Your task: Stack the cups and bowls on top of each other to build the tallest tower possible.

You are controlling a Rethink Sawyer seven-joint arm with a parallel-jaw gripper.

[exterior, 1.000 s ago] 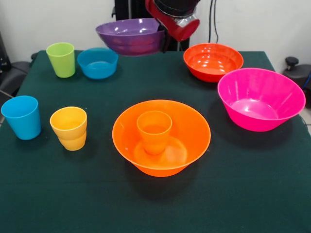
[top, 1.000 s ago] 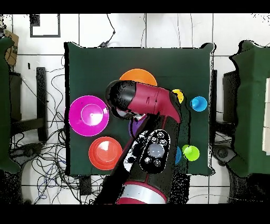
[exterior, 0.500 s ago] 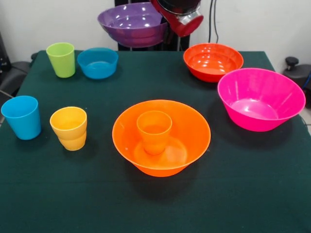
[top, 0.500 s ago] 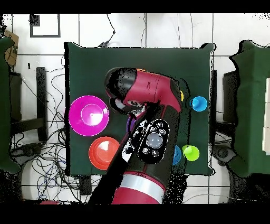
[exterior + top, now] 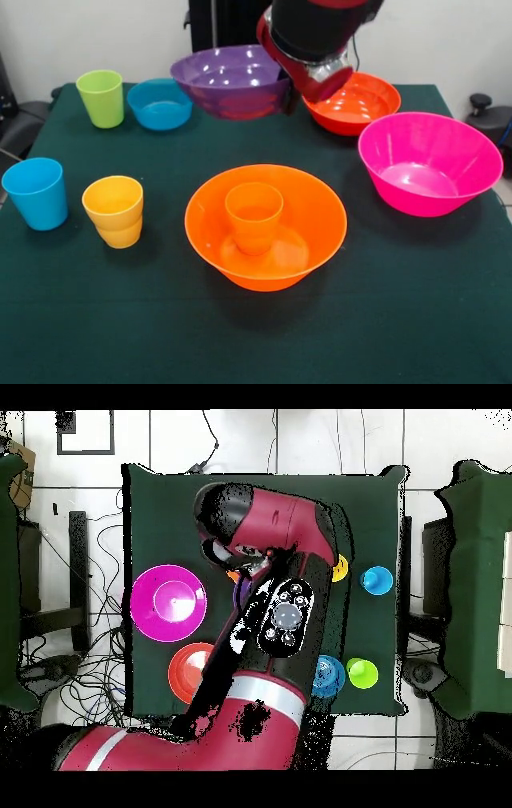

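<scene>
My gripper (image 5: 286,94) is shut on the right rim of a purple bowl (image 5: 228,80). It holds the bowl level in the air, above the table's far middle. In front of and below it stands the wide orange bowl (image 5: 320,218), with the orange cup (image 5: 254,214) upright inside. The yellow cup (image 5: 114,210) and the blue cup (image 5: 35,193) stand at the left. A lime cup (image 5: 101,98) and a small blue bowl (image 5: 161,102) sit at the far left. In the overhead view the arm hides the orange bowl and most of the purple bowl.
A wide pink bowl (image 5: 428,162) stands at the right. Behind it, the arm partly covers a red-orange bowl (image 5: 360,100). The overhead view shows the pink bowl (image 5: 168,602), the red-orange bowl (image 5: 188,674), the blue cup (image 5: 376,580) and the lime cup (image 5: 362,673) around the arm.
The arm has carried the purple bowl from the table's far edge forward, a little right, toward the orange bowl. Everything on the table has stayed put.
</scene>
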